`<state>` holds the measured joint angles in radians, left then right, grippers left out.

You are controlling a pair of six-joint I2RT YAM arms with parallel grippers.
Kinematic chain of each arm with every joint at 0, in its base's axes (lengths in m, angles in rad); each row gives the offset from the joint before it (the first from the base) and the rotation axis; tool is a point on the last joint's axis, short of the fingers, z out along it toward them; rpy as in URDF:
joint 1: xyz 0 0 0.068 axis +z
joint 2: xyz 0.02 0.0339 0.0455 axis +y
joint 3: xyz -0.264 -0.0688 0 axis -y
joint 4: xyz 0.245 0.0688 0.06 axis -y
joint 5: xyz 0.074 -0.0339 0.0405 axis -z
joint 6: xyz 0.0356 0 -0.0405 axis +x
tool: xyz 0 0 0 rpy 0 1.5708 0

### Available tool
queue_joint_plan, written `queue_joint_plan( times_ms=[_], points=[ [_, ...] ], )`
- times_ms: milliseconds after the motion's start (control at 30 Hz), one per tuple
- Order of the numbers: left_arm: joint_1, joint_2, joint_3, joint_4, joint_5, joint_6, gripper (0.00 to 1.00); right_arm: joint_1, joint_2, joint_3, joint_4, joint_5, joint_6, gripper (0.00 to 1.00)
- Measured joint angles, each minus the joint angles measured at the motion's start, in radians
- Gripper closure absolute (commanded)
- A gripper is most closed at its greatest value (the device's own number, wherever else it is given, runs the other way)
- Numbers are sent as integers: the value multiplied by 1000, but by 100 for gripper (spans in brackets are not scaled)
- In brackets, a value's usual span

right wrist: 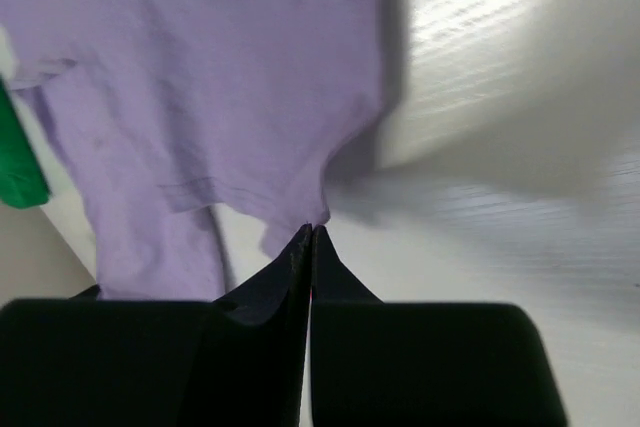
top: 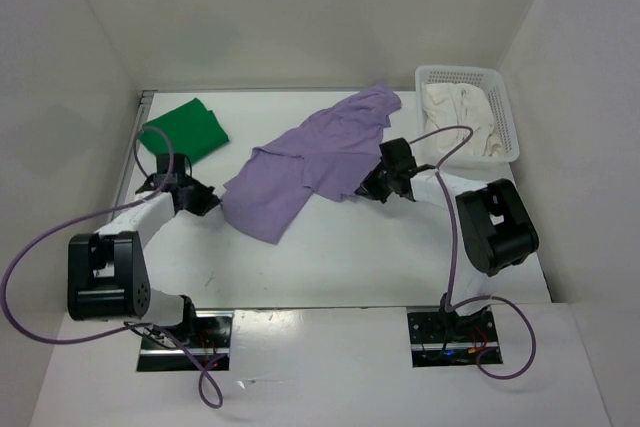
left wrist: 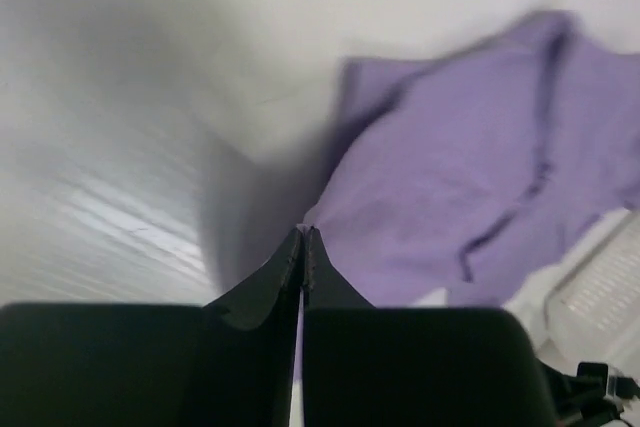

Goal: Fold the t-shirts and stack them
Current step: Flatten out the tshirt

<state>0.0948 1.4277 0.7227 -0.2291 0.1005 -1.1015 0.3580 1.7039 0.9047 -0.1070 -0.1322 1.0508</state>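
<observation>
my left gripper (left wrist: 303, 232) sits pinched tight on the lavender t-shirt's (top: 305, 162) left edge, and my right gripper (right wrist: 311, 230) is clamped on its right edge. the shirt lies spread mid-table (top: 380, 257). the green t-shirt (top: 187, 132) lies folded far left, and the cream t-shirt (top: 455, 112) fills the white basket (top: 507, 97) far right.

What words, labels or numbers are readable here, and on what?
None can be read: the lavender-purple cloth shirt, the bright green cloth shirt, the cream-white cloth shirt and the white perforated plastic basket show no print or label.
</observation>
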Motion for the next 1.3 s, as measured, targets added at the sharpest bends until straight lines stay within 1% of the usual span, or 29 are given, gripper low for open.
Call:
queue_joint_plan(
  times_ms=[133, 267, 300, 333, 400, 433, 467, 600, 667, 767, 833, 867, 967, 1033, 1200, 1300],
  points=[
    [0, -115, 141, -67, 13, 56, 100, 0, -87, 80, -87, 26, -34, 100],
    [-1, -169, 363, -140, 27, 130, 100, 0, -254, 272, -198, 71, -92, 100],
    [0, -177, 441, -171, 27, 159, 100, 1, -287, 343, -235, 80, -111, 100],
    [0, -177, 487, -188, 28, 166, 100, 2, -312, 407, -254, 90, -127, 100],
    [2, -175, 616, -226, 16, 211, 100, 2, -356, 583, -311, 112, -172, 100],
    [3, -167, 707, -270, 7, 234, 100, 2, -372, 668, -330, 127, -194, 100],
    [6, -152, 831, -293, -8, 263, 100, 2, -387, 760, -350, 141, -218, 100],
    [11, -135, 1131, -330, -64, 329, 100, 1, -407, 1121, -440, 187, -303, 100],
    [11, -134, 1262, -340, -108, 368, 100, -3, -399, 1312, -483, 204, -340, 100],
    [11, -137, 1383, -350, -163, 402, 99, -2, -389, 1497, -502, 233, -378, 100],
    [12, -135, 1421, -351, -188, 422, 99, 2, -389, 1603, -507, 257, -404, 100],
    [12, -135, 1429, -355, -194, 426, 99, 3, -388, 1630, -505, 262, -414, 100],
    [12, -130, 1421, -362, -203, 444, 98, 4, -375, 1665, -505, 270, -429, 100],
    [12, -114, 1393, -362, -209, 447, 98, 4, -332, 1678, -500, 275, -441, 100],
    [12, -40, 1257, -337, -211, 449, 98, -2, -81, 1701, -483, 255, -458, 100],
    [12, 39, 1178, -329, -211, 449, 98, -40, 101, 1681, -486, 185, -444, 100]
  ],
)
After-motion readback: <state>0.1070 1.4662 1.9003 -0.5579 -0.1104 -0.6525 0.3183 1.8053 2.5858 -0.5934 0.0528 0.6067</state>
